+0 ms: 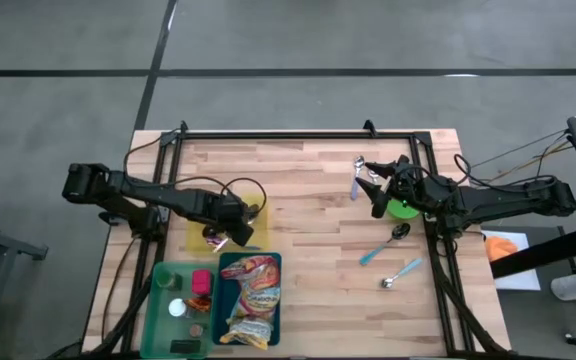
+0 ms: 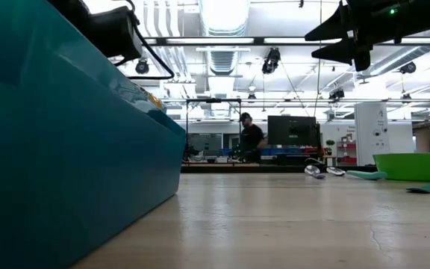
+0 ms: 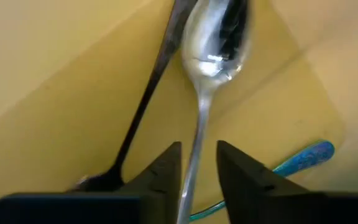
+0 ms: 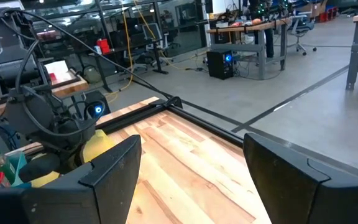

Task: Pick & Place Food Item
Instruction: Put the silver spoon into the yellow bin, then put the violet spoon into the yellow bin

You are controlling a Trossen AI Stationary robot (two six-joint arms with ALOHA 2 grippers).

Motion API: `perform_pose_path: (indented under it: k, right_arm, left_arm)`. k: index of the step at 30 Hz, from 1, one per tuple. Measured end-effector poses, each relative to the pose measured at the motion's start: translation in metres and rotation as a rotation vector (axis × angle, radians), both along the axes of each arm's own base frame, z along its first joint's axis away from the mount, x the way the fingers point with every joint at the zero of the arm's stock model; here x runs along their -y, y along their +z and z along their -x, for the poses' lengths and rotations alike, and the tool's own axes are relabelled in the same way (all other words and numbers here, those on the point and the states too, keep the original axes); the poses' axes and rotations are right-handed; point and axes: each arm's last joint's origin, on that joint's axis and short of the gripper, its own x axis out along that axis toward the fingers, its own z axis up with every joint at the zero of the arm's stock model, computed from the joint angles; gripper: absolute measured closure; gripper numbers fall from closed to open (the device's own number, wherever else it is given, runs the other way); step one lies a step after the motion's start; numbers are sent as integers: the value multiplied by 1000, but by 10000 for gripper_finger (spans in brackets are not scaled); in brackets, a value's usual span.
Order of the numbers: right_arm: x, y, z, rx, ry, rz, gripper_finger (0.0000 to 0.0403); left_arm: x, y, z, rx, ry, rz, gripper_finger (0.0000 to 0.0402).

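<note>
Two spoons already lie in our yellow bin (image 3: 55,93); the left gripper (image 3: 199,163) hangs over it, fingers loosening around a silver spoon (image 3: 213,43) (placing step). Next we lift clear. Right gripper (image 4: 191,174) waits, open.

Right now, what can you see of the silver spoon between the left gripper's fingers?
The silver spoon looks like polished metal, with an oval bowl that reflects light and a thin straight handle. It lies in the yellow container, and its handle runs back between the left gripper fingers, which stand slightly apart around it; whether they pinch it cannot be told. A darker spoon lies beside it, handle angled close to the bowl, and a blue-handled utensil lies nearby. The high view hides part of the spoon under the gripper.
</note>
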Motion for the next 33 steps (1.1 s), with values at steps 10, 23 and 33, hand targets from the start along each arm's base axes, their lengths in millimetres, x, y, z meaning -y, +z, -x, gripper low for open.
perform_pose_path:
  k: [10,23,33]
  right_arm:
    - [0,0,0,0,0,0,122]
    - [0,0,0,0,0,0,122]
    - [0,0,0,0,0,0,122]
  left_arm:
    - [0,0,0,-3,-4,-1,189]
    - [-1,40,-19,61,-57,-54,181]
    - [-7,104,-59,363,-202,-402,188]
